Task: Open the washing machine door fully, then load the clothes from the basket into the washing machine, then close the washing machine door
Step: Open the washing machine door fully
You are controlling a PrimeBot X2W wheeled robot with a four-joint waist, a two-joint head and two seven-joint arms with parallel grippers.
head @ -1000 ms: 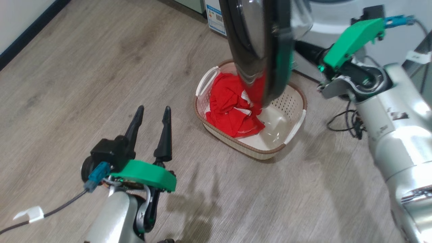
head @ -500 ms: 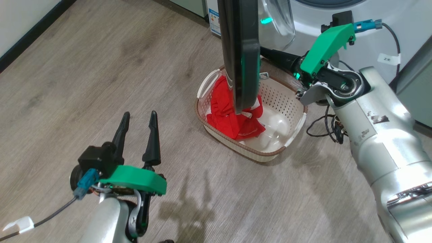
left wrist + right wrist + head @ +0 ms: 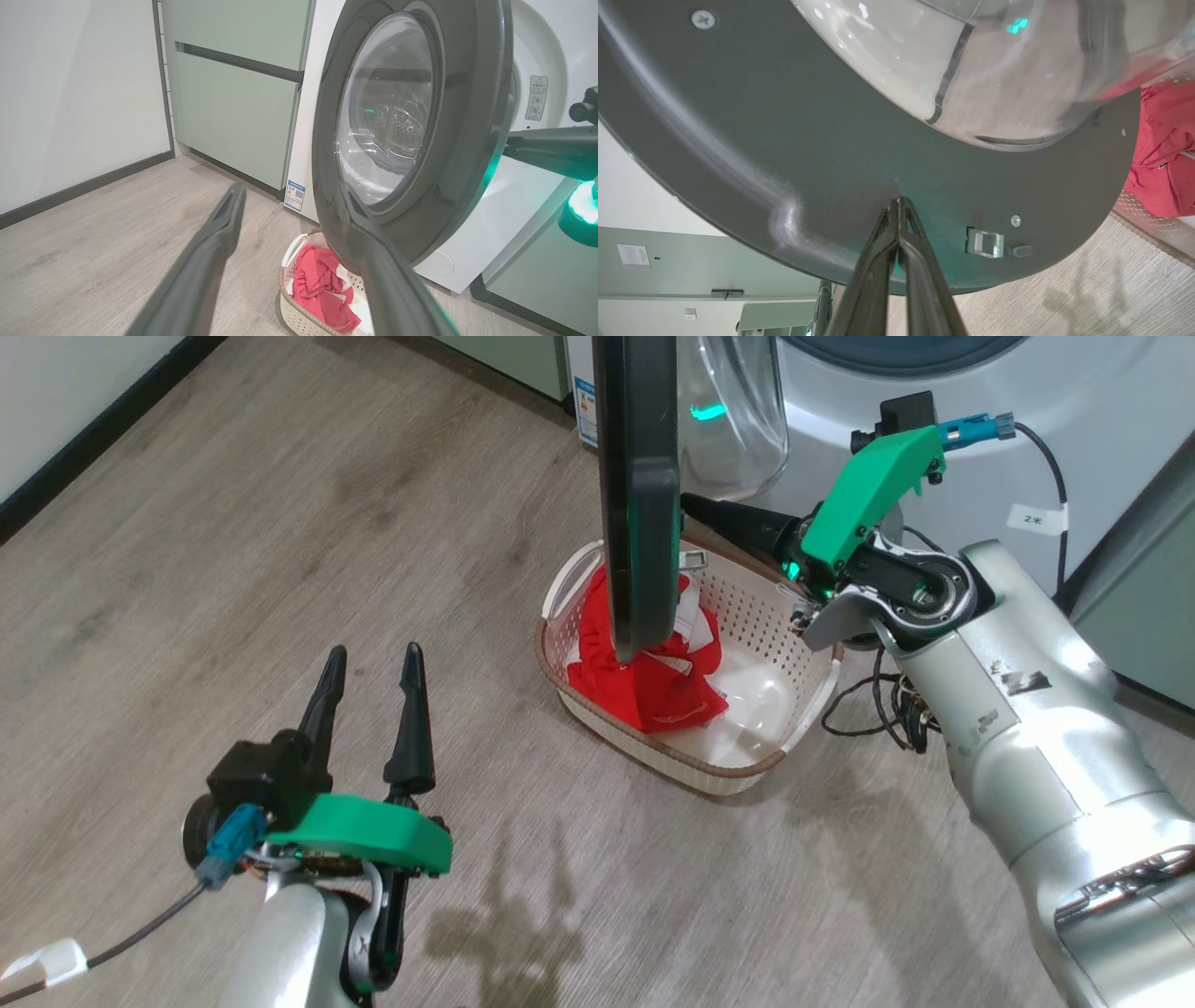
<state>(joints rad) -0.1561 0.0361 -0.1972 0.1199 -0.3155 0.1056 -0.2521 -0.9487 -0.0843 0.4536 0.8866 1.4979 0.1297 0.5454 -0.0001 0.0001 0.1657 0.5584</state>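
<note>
Door-opening stage: washing machine door [image 3: 639,495] swung out edge-on at 12 o'clock in head view, judged not fully open. Right tool [image 3: 899,203] pinched closed, holding nothing, tips against door's inner rim. Left tool [image 3: 373,649] spread wide, empty, 8 o'clock. Clothes [image 3: 644,681] in basket [image 3: 738,782] beneath door; loading and closing remain. Wood-look floor [image 3: 280,523]; washing machine [image 3: 934,392] at 1 o'clock; green cabinets [image 3: 233,93] adjoining.

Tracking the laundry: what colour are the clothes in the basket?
The clothes are bright red with white patches, best in the head view.
</note>
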